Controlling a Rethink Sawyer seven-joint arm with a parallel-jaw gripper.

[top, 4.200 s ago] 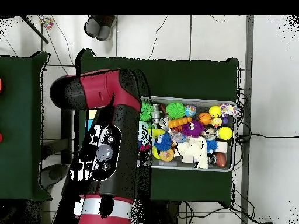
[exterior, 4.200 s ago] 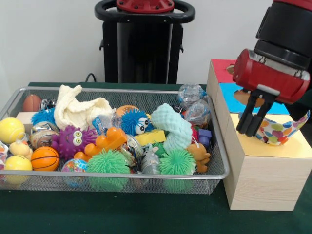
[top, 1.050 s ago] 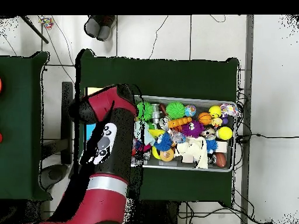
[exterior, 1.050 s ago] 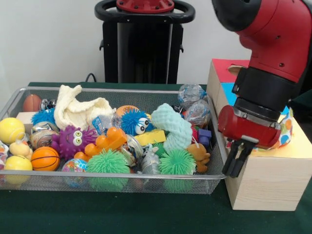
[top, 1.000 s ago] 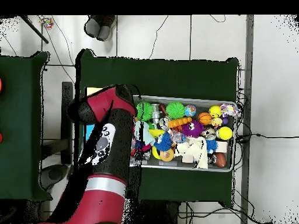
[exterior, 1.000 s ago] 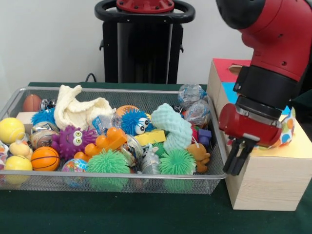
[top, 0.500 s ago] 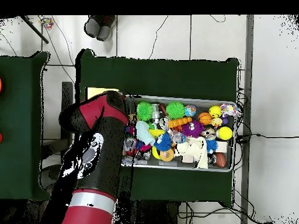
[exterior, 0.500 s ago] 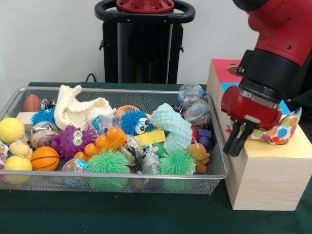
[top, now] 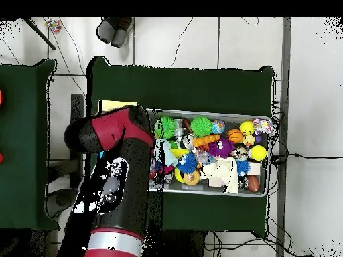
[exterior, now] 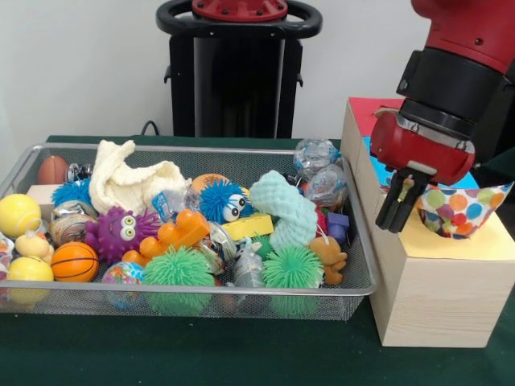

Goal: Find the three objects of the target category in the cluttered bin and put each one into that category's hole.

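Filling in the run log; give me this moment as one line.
end effector: shut, empty | over wooden box edge | polka-dot cloth on box | bin full

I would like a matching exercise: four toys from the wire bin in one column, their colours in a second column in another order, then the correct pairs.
Things:
1. basketball
2. spiky monster with two eyes
3. knitted cloth
4. small bear

Colours:
A. purple
B. brown
C. orange
D. cream

Pairs: 1-C, 2-A, 3-D, 4-B
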